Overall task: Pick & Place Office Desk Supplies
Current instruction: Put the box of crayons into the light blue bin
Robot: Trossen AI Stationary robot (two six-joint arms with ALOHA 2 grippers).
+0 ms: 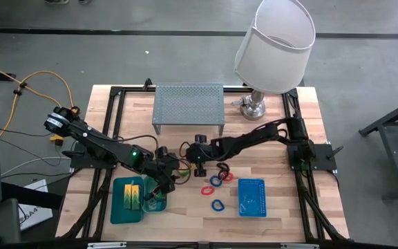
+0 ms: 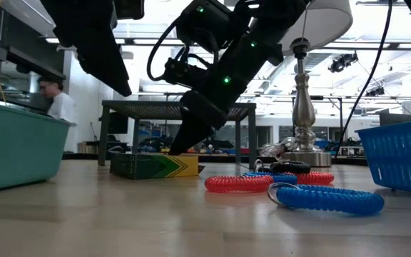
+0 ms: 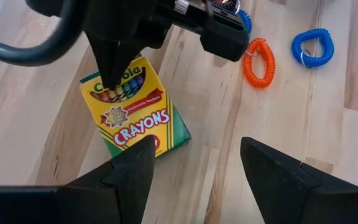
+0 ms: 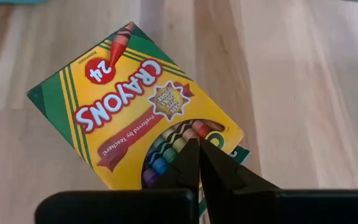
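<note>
Two grippers meet at the crayon box (image 3: pixel 135 109), which lies flat on the table (image 1: pixel 282 207) near its middle, just in front of the grey shelf (image 1: pixel 188 105). The right gripper (image 4: pixel 197 163) has its fingers pressed together into a single point, and that point rests on the box's top face at the end printed with a row of crayons; nothing is held between the fingers. The left gripper (image 3: pixel 194 168) hangs just over the box with its fingers spread wide and holding nothing; the box's edge shows beside one fingertip. In the low view the right arm's closed tip comes down onto the box (image 2: pixel 154 165) from above. Right of the box lie the band loops: a red loop (image 1: pixel 205 190), a blue loop (image 1: pixel 217 205) nearest the front edge, another blue loop (image 1: pixel 215 180), a second red loop (image 1: pixel 227 176) and a black loop (image 1: pixel 222 168), all close together and some touching. Farther right sits the blue basket (image 1: pixel 251 197). At the table's front left are two teal trays: the larger tray (image 1: pixel 119 211) holds two yellow-green blocks (image 1: pixel 133 194), and the smaller tray (image 1: pixel 155 205) stands just beside it, under the left arm. A white lamp (image 1: pixel 273 45) stands at the back right.
</note>
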